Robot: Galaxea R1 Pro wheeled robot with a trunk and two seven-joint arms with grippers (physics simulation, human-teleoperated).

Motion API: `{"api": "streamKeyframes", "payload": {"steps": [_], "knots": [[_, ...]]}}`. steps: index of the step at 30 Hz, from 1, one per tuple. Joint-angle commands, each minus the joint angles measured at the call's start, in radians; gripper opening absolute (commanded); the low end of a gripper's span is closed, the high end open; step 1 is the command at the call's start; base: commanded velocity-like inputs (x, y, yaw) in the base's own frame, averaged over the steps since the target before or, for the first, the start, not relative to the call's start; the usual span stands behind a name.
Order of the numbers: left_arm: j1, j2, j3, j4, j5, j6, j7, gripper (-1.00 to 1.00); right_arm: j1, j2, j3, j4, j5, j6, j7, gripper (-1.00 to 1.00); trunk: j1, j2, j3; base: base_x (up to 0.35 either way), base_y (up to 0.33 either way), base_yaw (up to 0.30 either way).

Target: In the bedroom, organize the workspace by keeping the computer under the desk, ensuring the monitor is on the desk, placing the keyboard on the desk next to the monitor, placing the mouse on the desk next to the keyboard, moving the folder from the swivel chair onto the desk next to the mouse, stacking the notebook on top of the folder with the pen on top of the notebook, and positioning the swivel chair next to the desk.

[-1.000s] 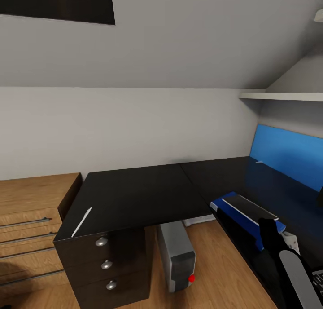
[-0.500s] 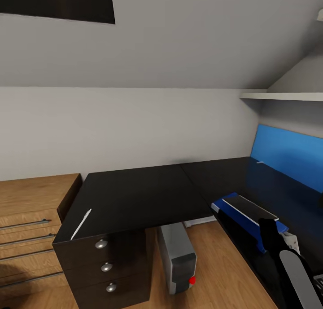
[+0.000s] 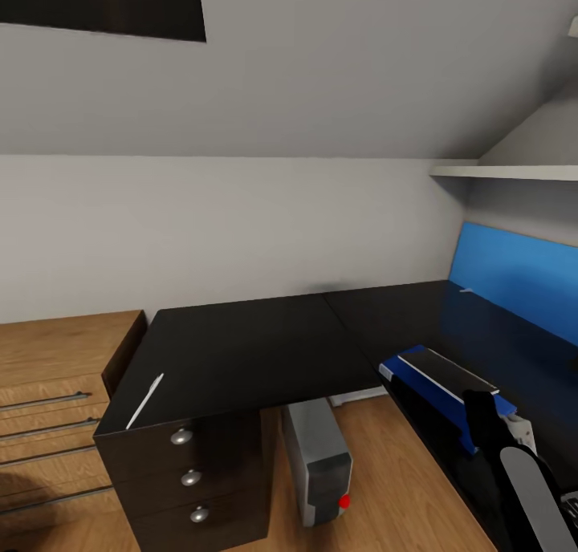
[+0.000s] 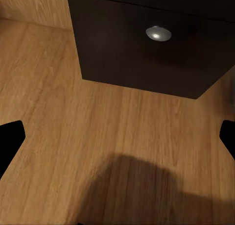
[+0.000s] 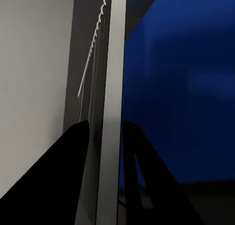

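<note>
The black L-shaped desk (image 3: 249, 347) fills the middle of the head view. A thin pale pen (image 3: 146, 398) lies at its near left corner, above the drawer unit (image 3: 191, 476). The grey computer (image 3: 318, 460) stands on the floor under the desk. On the right wing lies the blue folder (image 3: 405, 369) with the dark grey notebook (image 3: 443, 371) on top. My right gripper (image 3: 478, 403) is at the notebook's near end. In the right wrist view its fingers (image 5: 73, 176) straddle the notebook's plain edge (image 5: 113, 63). My left gripper (image 4: 117, 139) hangs open over the wooden floor, facing the drawer unit (image 4: 147, 53).
A light wooden low cabinet (image 3: 48, 375) adjoins the desk on the left. A blue panel (image 3: 514, 275) lines the wall behind the right wing, with a white shelf (image 3: 506, 171) above it. A small white object (image 3: 523, 432) sits beside the folder.
The whole head view has shifted a few pixels, so the camera moved slightly. Nothing on the desk has moved, and the right gripper's position looks the same.
</note>
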Motion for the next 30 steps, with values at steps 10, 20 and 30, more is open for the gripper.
{"api": "streamKeyframes", "payload": {"steps": [10,20,30], "knots": [[0.0,0.001,-0.003,-0.001,0.007,-0.004,0.005,1.0,-0.001,0.0,0.0,-0.001,-0.008,-0.002,-0.003,-1.0,0.0,0.0,-0.001,0.037,0.006,0.0],[0.0,0.001,-0.003,-0.001,0.007,-0.004,0.005,1.0,-0.001,0.0,0.0,-0.001,-0.008,-0.002,-0.003,-1.0,0.0,0.0,-0.001,0.001,0.0,0.0],[0.0,0.001,-0.003,-0.001,0.007,-0.004,0.005,1.0,-0.001,0.0,0.0,-0.001,-0.007,-0.002,-0.005,-1.0,0.0,0.0,-0.001,0.0,0.0,0.0]]}}
